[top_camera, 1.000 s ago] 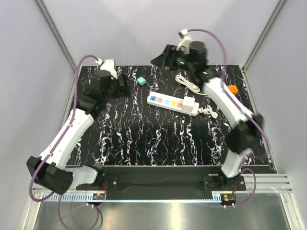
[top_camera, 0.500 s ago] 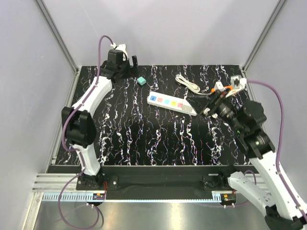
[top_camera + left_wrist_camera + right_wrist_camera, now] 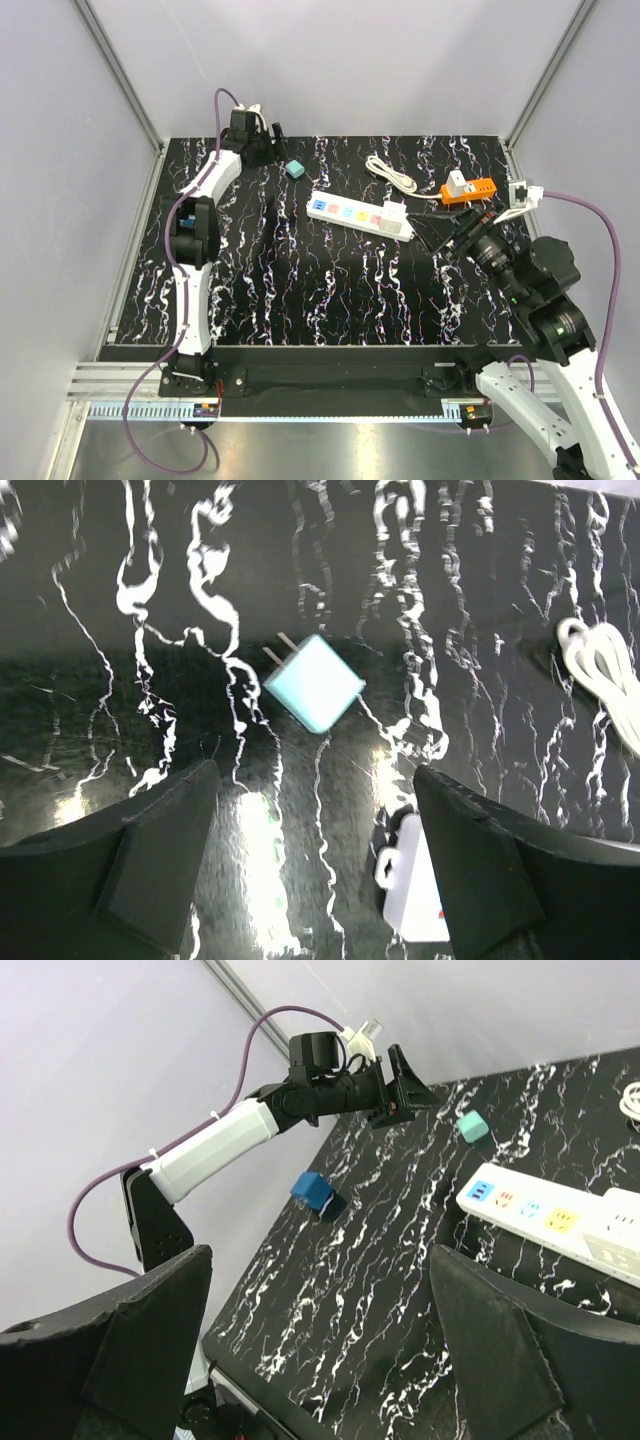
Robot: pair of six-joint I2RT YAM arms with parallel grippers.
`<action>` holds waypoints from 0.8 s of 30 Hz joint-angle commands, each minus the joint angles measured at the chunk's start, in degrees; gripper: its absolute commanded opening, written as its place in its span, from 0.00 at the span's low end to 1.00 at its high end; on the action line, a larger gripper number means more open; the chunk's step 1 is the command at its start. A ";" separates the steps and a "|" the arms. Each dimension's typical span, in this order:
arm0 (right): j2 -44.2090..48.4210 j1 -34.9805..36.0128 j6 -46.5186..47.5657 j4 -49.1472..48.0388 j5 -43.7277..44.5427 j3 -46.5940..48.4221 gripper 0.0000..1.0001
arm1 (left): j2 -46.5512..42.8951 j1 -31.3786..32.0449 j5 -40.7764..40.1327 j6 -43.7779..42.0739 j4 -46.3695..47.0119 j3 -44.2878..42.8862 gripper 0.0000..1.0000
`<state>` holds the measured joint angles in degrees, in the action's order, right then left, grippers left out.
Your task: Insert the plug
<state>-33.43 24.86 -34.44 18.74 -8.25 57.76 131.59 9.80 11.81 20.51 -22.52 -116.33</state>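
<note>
A teal plug (image 3: 313, 682) lies on the black marbled table, its two prongs pointing to the upper left in the left wrist view; it also shows as the teal plug (image 3: 294, 169) from above. My left gripper (image 3: 315, 776) hovers just short of it, open, with nothing between the fingers (image 3: 150, 860). The white power strip (image 3: 358, 215) lies mid-table with a white plug (image 3: 398, 208) seated at its right end. My right gripper (image 3: 430, 231) hangs open and empty just right of that end. Its wrist view looks across the table to the left arm.
A coiled white cable (image 3: 392, 172) lies behind the strip. An orange holder (image 3: 468, 189) carrying a small white piece sits at the right. A blue cube (image 3: 312, 1190) rests near the left edge. The left arm (image 3: 195, 225) reaches out along the left side. Walls enclose the table.
The left arm has reached out lower toward the back, and its jaws have narrowed a little. The right gripper has moved forward and right to beside the strip's right end, and opened wider.
</note>
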 commanded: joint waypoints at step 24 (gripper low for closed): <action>-4.63 0.36 1.13 -2.04 -0.89 2.71 1.00 | 23.36 -1.02 13.68 16.06 19.19 -19.37 0.69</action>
<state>-37.91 24.86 -34.46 18.72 -9.93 58.59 155.48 7.60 26.11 39.46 -3.88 -132.70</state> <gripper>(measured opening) 0.993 0.692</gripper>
